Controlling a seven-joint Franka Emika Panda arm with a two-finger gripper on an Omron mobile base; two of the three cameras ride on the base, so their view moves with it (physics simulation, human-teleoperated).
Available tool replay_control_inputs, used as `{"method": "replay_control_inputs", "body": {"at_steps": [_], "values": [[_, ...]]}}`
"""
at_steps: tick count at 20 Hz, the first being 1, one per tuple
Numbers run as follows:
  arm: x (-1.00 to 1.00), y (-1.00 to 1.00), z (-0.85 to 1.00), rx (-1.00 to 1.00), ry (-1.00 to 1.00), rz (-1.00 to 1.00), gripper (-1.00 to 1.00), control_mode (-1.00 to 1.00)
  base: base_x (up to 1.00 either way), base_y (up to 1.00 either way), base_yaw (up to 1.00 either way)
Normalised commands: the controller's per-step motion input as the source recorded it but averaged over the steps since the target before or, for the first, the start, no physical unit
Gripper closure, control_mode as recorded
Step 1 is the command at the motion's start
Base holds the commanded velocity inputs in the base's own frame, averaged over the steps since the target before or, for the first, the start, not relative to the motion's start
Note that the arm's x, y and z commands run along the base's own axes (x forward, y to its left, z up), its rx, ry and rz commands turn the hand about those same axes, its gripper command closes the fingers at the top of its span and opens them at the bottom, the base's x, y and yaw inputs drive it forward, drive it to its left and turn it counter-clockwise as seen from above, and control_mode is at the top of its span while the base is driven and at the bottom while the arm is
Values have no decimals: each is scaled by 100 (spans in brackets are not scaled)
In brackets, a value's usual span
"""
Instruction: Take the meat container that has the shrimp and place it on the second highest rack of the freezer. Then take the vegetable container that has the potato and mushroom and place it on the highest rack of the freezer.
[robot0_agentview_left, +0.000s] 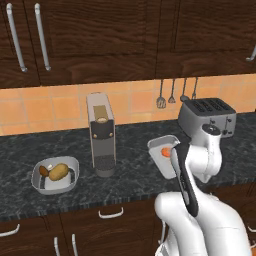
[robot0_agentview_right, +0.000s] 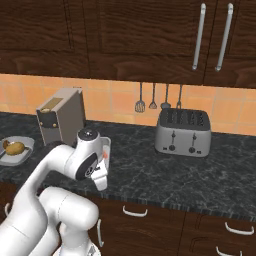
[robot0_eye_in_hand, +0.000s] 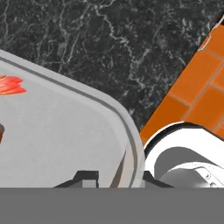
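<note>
The meat container (robot0_agentview_left: 161, 148) is a grey tray, tilted up above the counter in front of the arm, with the small orange-pink shrimp (robot0_agentview_left: 166, 152) inside. In the hand view my gripper (robot0_eye_in_hand: 116, 178) is shut on the tray's rim (robot0_eye_in_hand: 131, 144), one finger tip on each side of it, and the shrimp (robot0_eye_in_hand: 11, 85) lies at the left edge. The tray (robot0_agentview_right: 106, 148) also shows behind the wrist. The vegetable container (robot0_agentview_left: 70, 164) sits on the counter's left with the potato (robot0_agentview_left: 59, 171) and the mushroom (robot0_agentview_left: 44, 171). The freezer and its racks are out of view.
A coffee machine (robot0_agentview_left: 101, 132) stands between the two containers. A toaster (robot0_agentview_left: 207, 117) sits at the back right, with utensils (robot0_agentview_left: 172, 92) hanging on the tiled wall. Dark cabinets hang overhead, and drawers (robot0_agentview_left: 111, 214) run under the counter edge.
</note>
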Motion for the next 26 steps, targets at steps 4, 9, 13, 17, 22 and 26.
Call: {"method": "replay_control_inputs", "body": {"at_steps": [4,9,13,17,22,26], "values": [[-27,0,49,0,0,-1,100,-100,0,0,0],[-20,0,40,4,1,0,100,-100,0,0,0],[-21,0,49,10,2,0,100,-100,0,0,0],[-5,11,42,3,2,0,100,-100,0,0,0],[-7,11,19,0,5,0,100,-100,0,0,0],[-44,11,5,0,6,-3,100,-100,0,0,0]]}}
